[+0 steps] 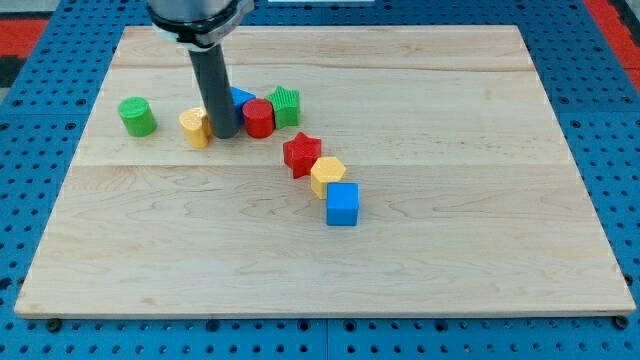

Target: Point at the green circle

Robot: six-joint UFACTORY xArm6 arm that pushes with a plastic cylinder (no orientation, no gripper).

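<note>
The green circle (137, 116), a short upright cylinder, is seen standing alone near the view's left edge of the wooden table (450, 240), well apart from the other blocks. No hand is carried by this arm, so nothing is held; only the dark rod is present, and my tip (222, 134) is set down between a yellow block (195, 127) at its left, which it seems to touch, and a red cylinder (259, 118) at its right. A blue block (241, 98) is partly hidden behind the rod, and a ribbed green block (285, 106) is placed just beyond the red cylinder. Lower down, a red star (302, 153), a yellow hexagon (327, 175) and a blue cube (342, 204) are lined up in a diagonal row.

For the pointing to be done well, the tip is judged best led toward the view's left around the yellow block, not through it, so that block is not shoved into the target. The approach should be ended just beside the green circle, short of contact.
</note>
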